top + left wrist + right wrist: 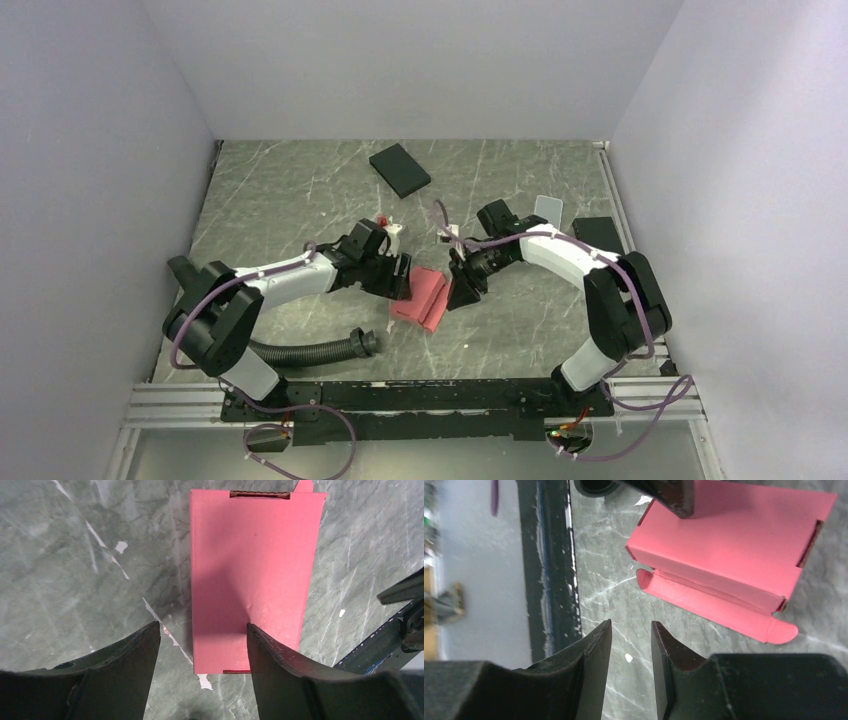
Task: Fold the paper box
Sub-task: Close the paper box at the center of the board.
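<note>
Closest to the lens in the left wrist view, the left gripper (201,630) is hanging low over the table (75,580). Its jaws are standing wide apart and are holding nothing. One jaw is hovering over the bare marble-patterned surface, just beside a long edge of the paper box (252,570). The other jaw is sitting over the top face of the box. It seems to be pressing there, because a small dent is showing at its tip, but I cannot be fully sure of the contact.

The box is pinkish-red and is lying flat in the middle of the table, between the two grippers. It is closed into a low rectangular shape. Along its right side one long flap (714,607) with a rounded tab is lying open on the table, not tucked in. The right gripper (630,625) is hovering just to the right of this flap, not touching it. Its jaws are only a little apart and are gripping nothing.

On the far side of the table a black flat box (400,170) is lying well apart from the paper box. A tiny red-and-white fitting (386,223) is mounted on the left wrist. Near the base of the left arm a black ribbed hose (310,350) is curving across the table.
</note>
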Available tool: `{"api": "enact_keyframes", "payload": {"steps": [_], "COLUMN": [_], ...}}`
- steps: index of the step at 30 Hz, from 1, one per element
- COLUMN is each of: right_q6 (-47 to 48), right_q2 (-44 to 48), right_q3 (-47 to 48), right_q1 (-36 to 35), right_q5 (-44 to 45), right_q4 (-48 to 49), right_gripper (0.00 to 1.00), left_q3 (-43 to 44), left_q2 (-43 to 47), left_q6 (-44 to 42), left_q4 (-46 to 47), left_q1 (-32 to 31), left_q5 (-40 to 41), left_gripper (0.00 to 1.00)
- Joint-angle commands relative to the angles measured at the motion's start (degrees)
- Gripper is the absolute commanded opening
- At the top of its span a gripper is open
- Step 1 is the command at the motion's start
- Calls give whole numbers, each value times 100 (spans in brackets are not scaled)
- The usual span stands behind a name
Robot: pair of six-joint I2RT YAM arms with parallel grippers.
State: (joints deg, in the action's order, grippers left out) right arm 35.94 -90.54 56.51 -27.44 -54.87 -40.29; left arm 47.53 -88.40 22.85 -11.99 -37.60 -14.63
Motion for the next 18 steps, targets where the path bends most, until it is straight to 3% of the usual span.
{"api": "enact_keyframes", "payload": {"steps": [1,5,9,14,18], "right_q6": [-1471,-3068,-4388,-5599,-6132], "right_q2": [-298,-216,324,513,256], "right_q3": [-121,-631,-1287,-1907,-2050], "right_q1": [437,609,738,905,1037], "right_q5": [-744,-984,-421,311,89], "right_q4": [470,1480,2640,3483,3741], "right_gripper": [36,38,46,53,55], "left_q3": [279,327,377,354,321], "left_q2": [-242,-408,-500,-451,-420], "left_q6": [100,187,265,321,398], "left_q4": [-117,-197,-307,-337,-336], "left_q1": [-190,-344,-433,-445,-449], "left_q5": [52,287,473,576,605], "left_gripper": [68,67,67,67,68]}}
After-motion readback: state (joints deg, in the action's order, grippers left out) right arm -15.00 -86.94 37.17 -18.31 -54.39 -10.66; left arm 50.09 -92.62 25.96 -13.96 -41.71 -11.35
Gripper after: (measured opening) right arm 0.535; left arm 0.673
